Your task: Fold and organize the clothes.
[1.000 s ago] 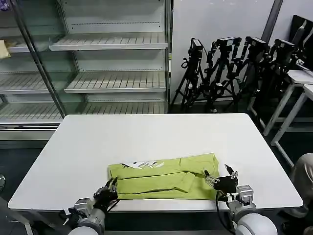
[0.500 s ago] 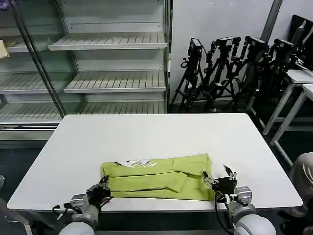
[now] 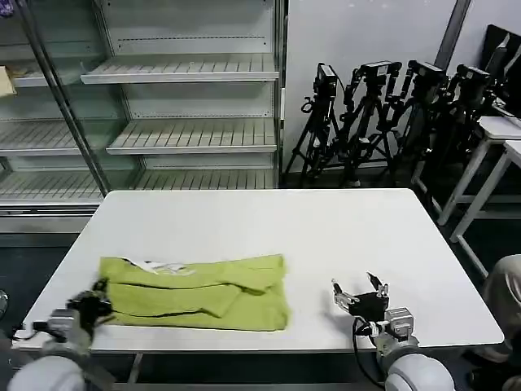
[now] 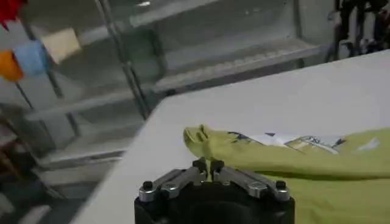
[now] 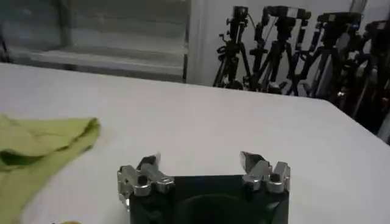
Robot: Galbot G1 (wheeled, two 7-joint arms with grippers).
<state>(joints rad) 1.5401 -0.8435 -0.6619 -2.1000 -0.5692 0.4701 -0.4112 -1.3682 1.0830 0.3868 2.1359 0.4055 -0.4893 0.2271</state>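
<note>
The lime-green T-shirt point(image 3: 203, 293) lies folded into a long band on the left half of the white table point(image 3: 244, 220), with white collar print point(image 3: 163, 265) showing at its far edge. My left gripper point(image 3: 98, 297) is at the band's left end, near the table's front left corner, shut on the fabric. In the left wrist view the jaws point(image 4: 208, 165) pinch the edge of the T-shirt point(image 4: 292, 158). My right gripper point(image 3: 358, 289) stands open over bare table, well right of the shirt. The right wrist view shows its fingers point(image 5: 201, 161) spread and empty, the T-shirt point(image 5: 36, 146) off to one side.
Empty metal shelves point(image 3: 187, 98) stand behind the table. A row of black tripods point(image 3: 391, 114) lines the back right wall. Another white table point(image 3: 496, 130) is at the far right. The right half of my table is bare.
My left gripper has moved left along the front edge, dragging the T-shirt with it. The shirt has slid away from the right gripper, which stayed open in about the same place.
</note>
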